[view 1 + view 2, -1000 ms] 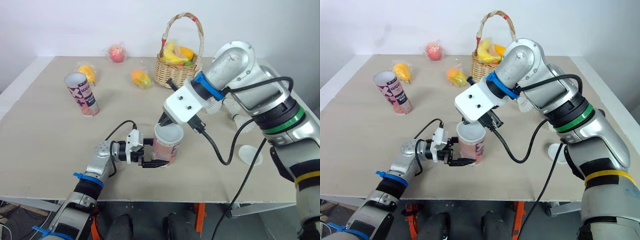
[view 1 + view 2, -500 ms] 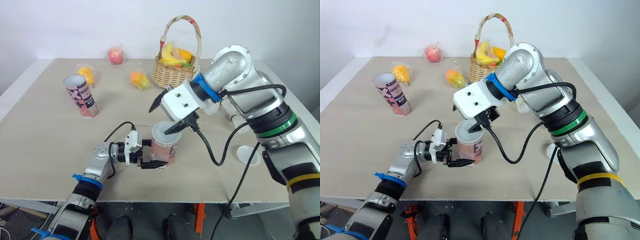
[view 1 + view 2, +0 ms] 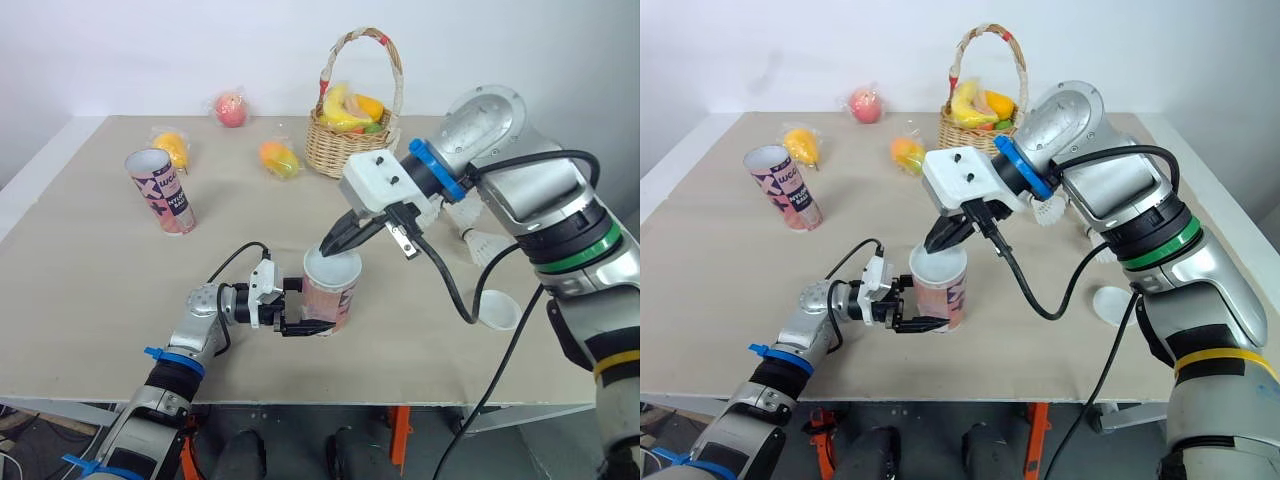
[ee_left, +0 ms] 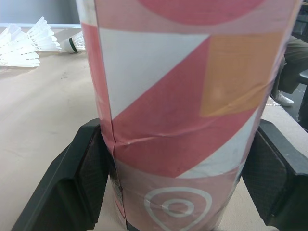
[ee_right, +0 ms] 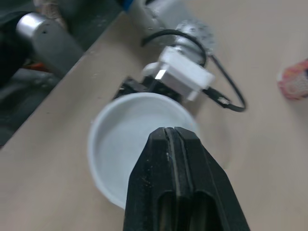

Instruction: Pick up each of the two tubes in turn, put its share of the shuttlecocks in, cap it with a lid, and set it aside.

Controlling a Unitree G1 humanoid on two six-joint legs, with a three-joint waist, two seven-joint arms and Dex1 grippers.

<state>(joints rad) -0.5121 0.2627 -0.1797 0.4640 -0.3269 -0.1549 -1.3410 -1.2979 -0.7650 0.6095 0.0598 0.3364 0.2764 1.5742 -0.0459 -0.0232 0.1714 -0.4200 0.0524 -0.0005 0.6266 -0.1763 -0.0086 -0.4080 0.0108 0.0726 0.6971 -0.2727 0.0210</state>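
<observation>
I can't make out most of the shuttlecocks (image 3: 478, 241), right of centre, behind the right arm (image 3: 530, 195); the tube (image 4: 183, 110) overruns my left wrist frame.

Lab test bench: bare table (image 3: 85, 262), plain white wall (image 3: 150, 50)

Basket (image 3: 345, 152) behind tube (image 3: 333, 300), lid (image 3: 498, 310) right

My head pair looking forward and down across the table (image 3: 90, 300), both eyes sharing the tube (image 3: 335, 298) mid-frame, left wrist camera tight against that tube's side, right wrist camera close above its white lid (image 5: 125, 139).
</observation>
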